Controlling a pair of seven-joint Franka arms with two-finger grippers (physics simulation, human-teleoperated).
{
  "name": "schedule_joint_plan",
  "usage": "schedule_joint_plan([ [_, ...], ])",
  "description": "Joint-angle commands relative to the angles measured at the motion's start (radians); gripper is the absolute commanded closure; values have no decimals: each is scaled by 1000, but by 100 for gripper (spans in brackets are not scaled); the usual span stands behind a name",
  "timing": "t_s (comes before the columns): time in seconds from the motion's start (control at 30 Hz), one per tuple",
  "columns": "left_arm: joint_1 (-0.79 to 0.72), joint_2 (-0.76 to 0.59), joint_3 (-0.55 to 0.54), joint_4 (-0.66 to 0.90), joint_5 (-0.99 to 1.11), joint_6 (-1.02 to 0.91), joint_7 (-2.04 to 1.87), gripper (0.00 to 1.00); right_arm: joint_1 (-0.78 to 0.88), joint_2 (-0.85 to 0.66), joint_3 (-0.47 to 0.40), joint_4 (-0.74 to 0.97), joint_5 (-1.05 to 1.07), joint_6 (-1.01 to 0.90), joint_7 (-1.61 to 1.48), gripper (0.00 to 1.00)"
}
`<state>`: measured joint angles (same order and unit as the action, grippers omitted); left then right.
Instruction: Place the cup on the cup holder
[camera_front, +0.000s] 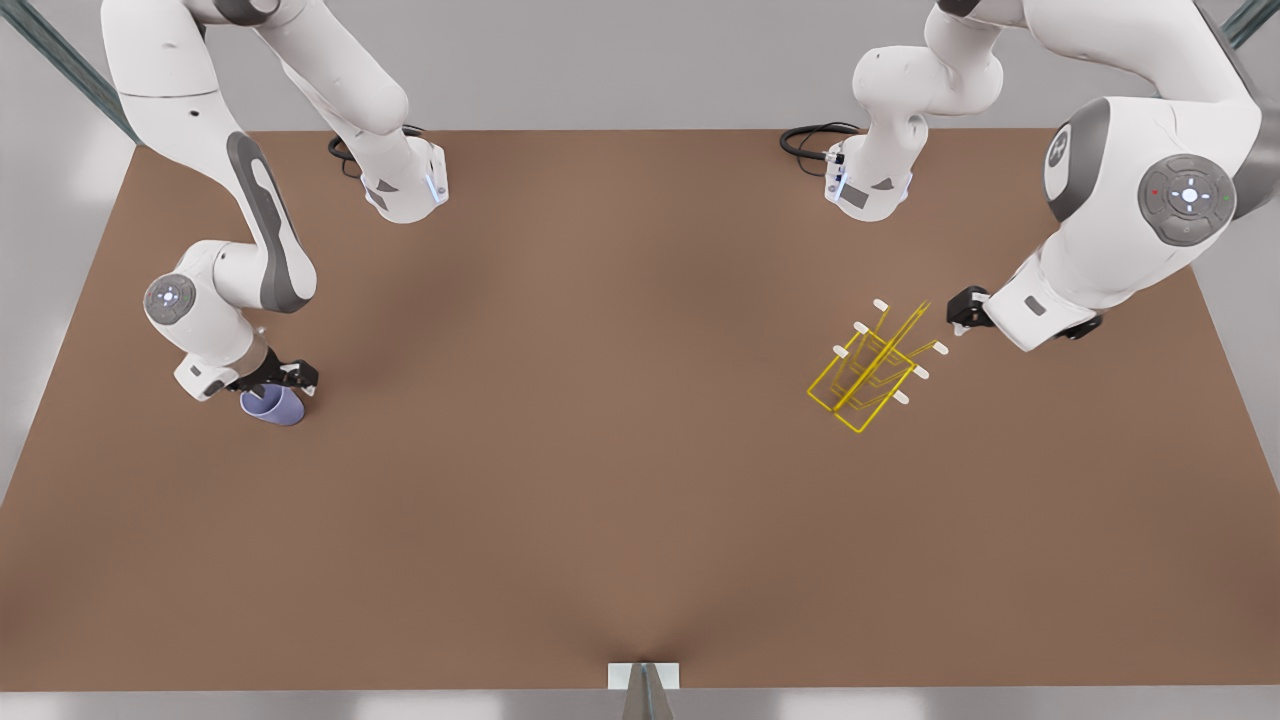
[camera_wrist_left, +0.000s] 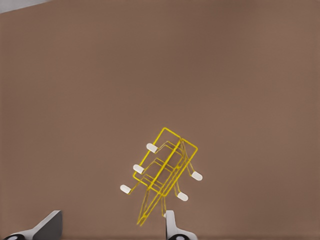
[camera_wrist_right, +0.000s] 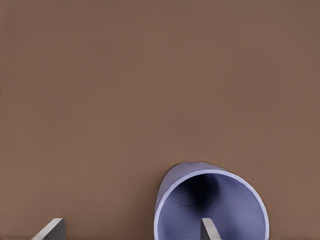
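Straddling the rim of the cup (camera_front: 273, 406), the right gripper (camera_front: 282, 381) sits low over the table (camera_front: 600, 450) at the front view's left. In the right wrist view its two fingers are spread: one fingertip (camera_wrist_right: 209, 229) stands inside the cup's (camera_wrist_right: 210, 205) open mouth, while the other (camera_wrist_right: 50, 229) is well out to the side over bare table, so the jaws are apart and not clamped on anything. The cup is lavender-blue and plain, and its mouth opens toward the wrist camera, with the dark inside showing. In the front view it lies just under the black fingers, tilted, with its wider rim toward the gripper.

The left gripper (camera_front: 962, 318) hangs at the front view's right, just beside the cup holder (camera_front: 873, 365) but apart from it. In the left wrist view its pale fingertips (camera_wrist_left: 172, 227) stand spread, holding nothing, with the cup holder (camera_wrist_left: 162, 172) ahead of them on the table. The holder is a thin yellow wire rack with a rectangular base and slanted prongs that end in white tips, and it stands free on the brown surface.

Cup and holder are well apart, on opposite sides of the table. Both arm bases (camera_front: 405, 185) stand at the table's far edge, each with a black cable (camera_front: 815, 138) coiled near it.
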<state>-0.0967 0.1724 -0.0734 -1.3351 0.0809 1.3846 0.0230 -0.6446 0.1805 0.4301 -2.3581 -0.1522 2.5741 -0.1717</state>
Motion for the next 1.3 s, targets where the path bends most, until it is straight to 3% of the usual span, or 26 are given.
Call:
schedule_joint_plan([
  [0.0, 2, -2, 0, 1, 0, 1, 0, 0, -1, 7, 1, 0, 0, 15, -65, 0],
  [0.67, 2, 1, 1, -1, 0, 1, -2, 0, -59, 102, 6, -6, -83, 60, -68, 0],
  [0.7, 2, 1, 1, 1, 0, 1, -2, 0, -61, 102, 6, -6, -83, 60, -68, 16],
  [0.73, 2, -1, 1, -1, -1, 1, -2, 0, -61, 100, 6, -6, -81, 60, -68, 56],
  [0.77, 2, 9, 1, -1, -1, 1, -3, 0, -61, 99, 6, -4, -81, 58, -68, 79],
  [1.13, 11, -1, 3, -1, 2, -1, 3, 0, -105, 83, 64, -6, -81, 41, -60, 79],
  [1.27, 6, 6, 3, -1, 2, -1, 0, 0, -133, 47, 121, 31, -79, -94, -51, 79],
])
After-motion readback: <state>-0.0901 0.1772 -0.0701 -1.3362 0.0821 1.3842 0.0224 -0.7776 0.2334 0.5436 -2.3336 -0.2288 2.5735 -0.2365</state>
